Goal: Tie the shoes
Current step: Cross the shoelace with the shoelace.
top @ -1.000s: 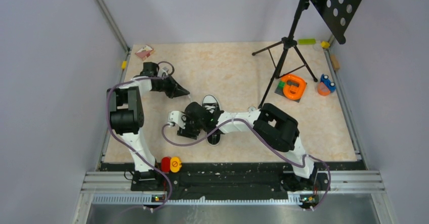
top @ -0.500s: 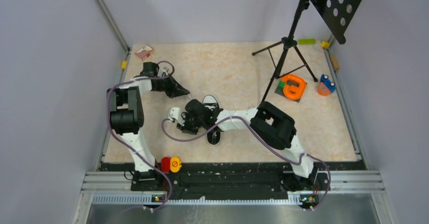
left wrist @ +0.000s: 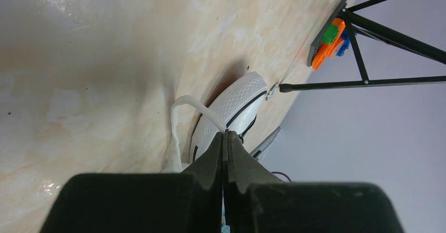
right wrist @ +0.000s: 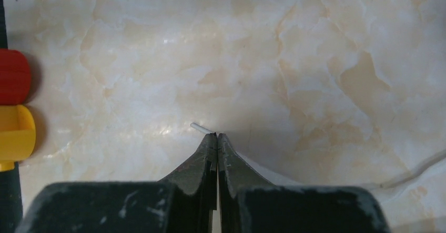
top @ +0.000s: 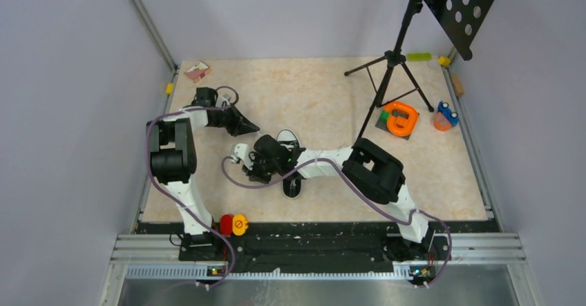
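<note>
— Left hand [left wrist: 225, 135] was pinching the white lace [left wrist: 181, 105], its fingers pressed together on it just left of the sneaker [left wrist: 231, 104].

— And the right hand [right wrist: 216, 137]?

— Pressed together as well, on the end of a lace. The lace tip [right wrist: 201, 128] poked out past the fingertips, left of the sneaker and low over the table [right wrist: 315, 59].

— Where did the sneaker lie?

— Near the middle of the table, with its white toe cap [top: 288, 137] toward the far side. Its middle was hidden under the right arm [top: 325, 162].

— What stood around it?

— To the sneaker's right and farther back stood a black tripod stand [top: 390, 71], and an orange object [top: 399, 118] lay by one of its feet. Nearer than the sneaker and to its left, a red piece [top: 226, 224] and a yellow piece [top: 240, 224] sat side by side at the table's near edge.
</note>
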`<state>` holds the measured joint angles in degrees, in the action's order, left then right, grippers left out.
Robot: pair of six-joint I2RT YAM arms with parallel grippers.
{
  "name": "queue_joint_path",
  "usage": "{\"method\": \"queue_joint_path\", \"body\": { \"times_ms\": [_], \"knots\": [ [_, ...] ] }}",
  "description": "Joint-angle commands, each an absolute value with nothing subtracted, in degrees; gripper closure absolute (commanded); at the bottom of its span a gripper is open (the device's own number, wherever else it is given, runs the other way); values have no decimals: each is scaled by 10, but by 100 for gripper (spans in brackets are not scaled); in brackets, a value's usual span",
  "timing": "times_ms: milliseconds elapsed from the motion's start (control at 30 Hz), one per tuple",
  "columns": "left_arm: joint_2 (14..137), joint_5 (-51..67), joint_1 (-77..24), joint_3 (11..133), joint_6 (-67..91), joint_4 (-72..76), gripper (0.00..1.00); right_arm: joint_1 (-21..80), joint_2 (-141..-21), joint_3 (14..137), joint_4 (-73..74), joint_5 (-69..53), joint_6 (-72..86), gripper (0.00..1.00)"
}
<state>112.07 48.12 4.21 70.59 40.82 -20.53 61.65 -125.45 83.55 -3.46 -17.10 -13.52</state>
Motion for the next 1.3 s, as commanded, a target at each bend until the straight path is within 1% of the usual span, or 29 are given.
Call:
{"method": "queue_joint_path", "body": {
  "times_ms": [0, 467, 667, 900, 1267],
  "knots": [
    [1100, 484, 46, 700, 411, -189, 100, 611, -1189, 796, -64, -180, -97, 100],
    [1086, 481, 44, 685, 415, -183, 100, 611, -1041, 683, -141, -185, -17, 100],
    [1069, 479, 45, 670, 413, -183, 100, 611, -964, 634, -179, -141, 19, 100],
    [1034, 470, 45, 661, 401, -200, 100, 605, -908, 579, -221, -90, 59, 100],
    [965, 431, 45, 634, 352, -261, 100, 556, -807, 465, -273, -3, 129, 100]
  ]
}}
